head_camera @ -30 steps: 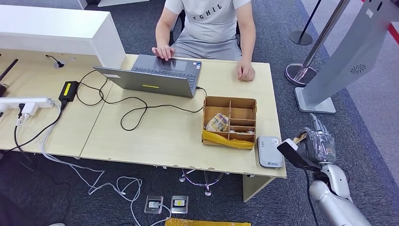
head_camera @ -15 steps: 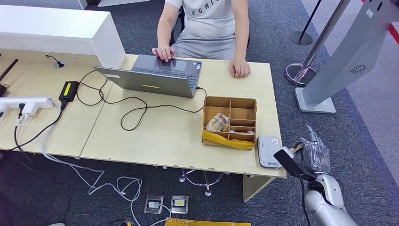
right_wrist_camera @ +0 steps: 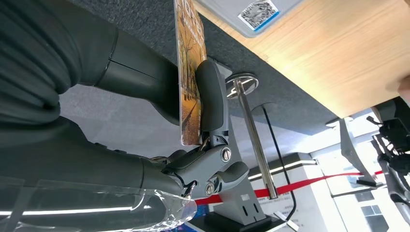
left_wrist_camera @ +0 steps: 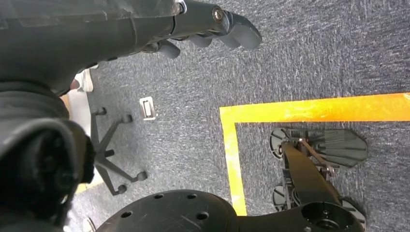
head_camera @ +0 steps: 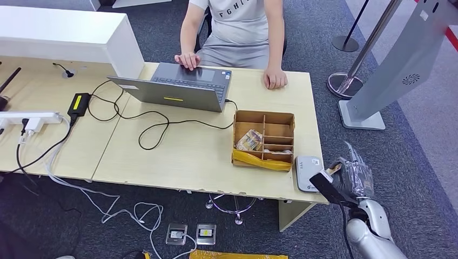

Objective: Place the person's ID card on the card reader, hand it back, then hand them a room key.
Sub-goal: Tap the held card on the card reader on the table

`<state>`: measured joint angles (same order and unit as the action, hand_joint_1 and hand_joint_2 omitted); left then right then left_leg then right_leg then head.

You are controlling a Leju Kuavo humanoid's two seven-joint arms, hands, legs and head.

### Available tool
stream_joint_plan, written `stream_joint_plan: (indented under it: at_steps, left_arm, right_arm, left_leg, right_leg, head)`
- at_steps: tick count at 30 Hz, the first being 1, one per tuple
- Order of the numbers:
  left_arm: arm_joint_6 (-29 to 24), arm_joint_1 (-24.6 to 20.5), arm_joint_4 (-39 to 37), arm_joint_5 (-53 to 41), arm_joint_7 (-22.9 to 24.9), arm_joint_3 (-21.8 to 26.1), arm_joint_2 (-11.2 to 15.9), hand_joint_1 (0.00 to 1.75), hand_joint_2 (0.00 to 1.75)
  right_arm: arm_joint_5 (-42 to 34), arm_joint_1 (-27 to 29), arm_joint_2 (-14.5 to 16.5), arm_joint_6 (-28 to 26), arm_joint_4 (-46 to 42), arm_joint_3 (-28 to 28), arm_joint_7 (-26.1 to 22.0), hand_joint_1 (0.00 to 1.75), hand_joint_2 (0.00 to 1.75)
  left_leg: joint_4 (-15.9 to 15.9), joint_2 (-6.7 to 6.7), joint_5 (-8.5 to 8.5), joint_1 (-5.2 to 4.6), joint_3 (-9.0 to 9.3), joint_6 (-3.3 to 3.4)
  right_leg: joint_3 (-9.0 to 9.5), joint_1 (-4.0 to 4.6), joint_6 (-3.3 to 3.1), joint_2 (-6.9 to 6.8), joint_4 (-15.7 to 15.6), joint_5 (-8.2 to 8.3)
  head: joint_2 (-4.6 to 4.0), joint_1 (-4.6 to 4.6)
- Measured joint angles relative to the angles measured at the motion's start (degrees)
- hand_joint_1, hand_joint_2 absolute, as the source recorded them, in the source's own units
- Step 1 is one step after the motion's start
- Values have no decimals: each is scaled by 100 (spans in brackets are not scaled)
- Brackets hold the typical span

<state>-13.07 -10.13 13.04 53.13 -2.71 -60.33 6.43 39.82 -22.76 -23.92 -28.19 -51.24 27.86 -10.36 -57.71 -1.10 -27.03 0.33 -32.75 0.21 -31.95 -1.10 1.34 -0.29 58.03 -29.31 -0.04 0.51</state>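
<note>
My right hand (head_camera: 352, 176) hovers just off the table's front right corner and pinches the ID card (right_wrist_camera: 189, 72), a card with an orange printed picture, between thumb and finger. The card (head_camera: 335, 168) stands on edge beside the grey-white card reader (head_camera: 307, 174), which lies flat at that corner; its QR sticker faces up (right_wrist_camera: 258, 10). A brown compartment box (head_camera: 264, 118) behind the reader holds room key cards (head_camera: 249, 141). The person (head_camera: 243, 21) sits across the table, one hand (head_camera: 275, 80) resting on the tabletop. My left hand (left_wrist_camera: 145, 29) hangs over the carpet, holding nothing.
An open grey laptop (head_camera: 178, 86) with its cable and charger (head_camera: 79, 102) sits mid-table. A power strip (head_camera: 29, 118) lies at the left. A grey kiosk stand (head_camera: 389, 70) and a stanchion base (head_camera: 344, 83) stand on the carpet right of the table (head_camera: 178, 162).
My right hand has moved left and slightly down with the card, closer to the reader. The person's hand on the table slid a little to the left.
</note>
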Motion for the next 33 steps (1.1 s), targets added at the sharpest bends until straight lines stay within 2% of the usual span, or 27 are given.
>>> stream_joint_plan:
  at_steps: [16,33]
  left_arm:
    - [50,1,0,-85,13,-5,-11,0,0]
    - [42,2,1,17,59,-9,-13,0,0]
  right_arm:
    - [85,34,42,237,-410,173,305,175,175]
    - [-336,177,75,161,-405,324,196,175,175]
  left_leg:
    - [0,1,0,0,0,0]
    - [1,9,0,0,4,0]
  right_leg:
    - [-1,0,0,1,0,0]
    - [-1,0,0,8,0,0]
  head:
    - [0,-1]
    - [0,-1]
